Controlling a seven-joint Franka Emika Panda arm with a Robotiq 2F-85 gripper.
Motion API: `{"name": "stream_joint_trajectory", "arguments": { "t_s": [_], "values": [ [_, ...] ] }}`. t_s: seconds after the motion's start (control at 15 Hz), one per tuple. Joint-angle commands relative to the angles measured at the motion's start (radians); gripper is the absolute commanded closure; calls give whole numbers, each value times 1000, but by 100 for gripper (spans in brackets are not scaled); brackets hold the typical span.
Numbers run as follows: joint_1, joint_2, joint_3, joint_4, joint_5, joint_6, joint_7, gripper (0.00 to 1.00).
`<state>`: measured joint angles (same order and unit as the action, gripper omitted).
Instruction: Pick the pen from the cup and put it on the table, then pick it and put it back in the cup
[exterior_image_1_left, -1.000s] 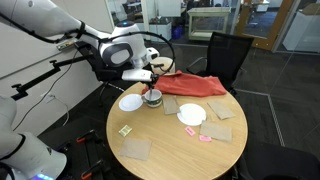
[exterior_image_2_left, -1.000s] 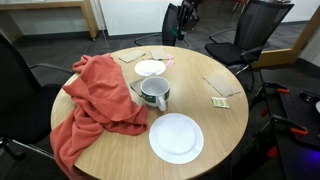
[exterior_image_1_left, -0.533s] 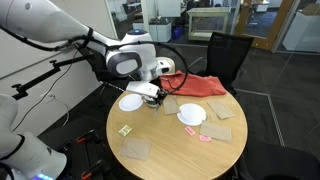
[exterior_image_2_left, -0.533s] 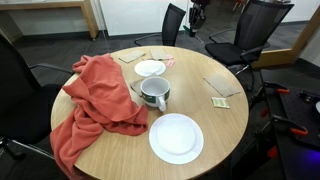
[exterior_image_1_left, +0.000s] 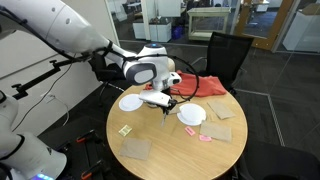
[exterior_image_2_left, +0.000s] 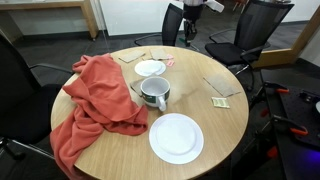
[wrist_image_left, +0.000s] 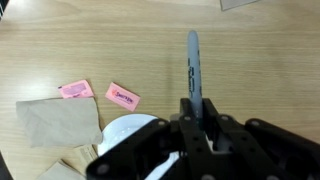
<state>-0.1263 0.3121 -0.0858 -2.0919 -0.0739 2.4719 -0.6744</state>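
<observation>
While above the table (wrist_image_left: 262, 62), pen (wrist_image_left: 193, 60) in claw (wrist_image_left: 198, 112)

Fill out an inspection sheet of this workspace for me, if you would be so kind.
Surface: round light-wood table; no spills seen.
Job's things: pen is out of the cup and held over bare wood; whether its tip touches cannot be told. Cup stands upright next to the red cloth.
Clutter: red cloth draped over the table edge; white plates; brown mats; pink packets.
Grippers: gripper shut on the pen.
Cables: black cable loops by the wrist.
Surroundings: black office chairs around the table.
</observation>
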Motion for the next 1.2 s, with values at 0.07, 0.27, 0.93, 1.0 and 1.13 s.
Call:
{"name": "stream_joint_trajectory", "arguments": {
  "t_s": [0.07, 0.27, 0.93, 1.0, 1.13],
  "values": [
    [-11, 117, 8, 100, -65, -7, 33, 96],
    [-23, 178, 13, 136, -69, -12, 25, 96],
    [-86, 288, -4, 128, -126, 14, 14, 96],
    [-90, 296, -6, 129, -135, 12, 14, 96],
    [-93, 303, -9, 128, -151, 10, 22, 60]
  ]
}}
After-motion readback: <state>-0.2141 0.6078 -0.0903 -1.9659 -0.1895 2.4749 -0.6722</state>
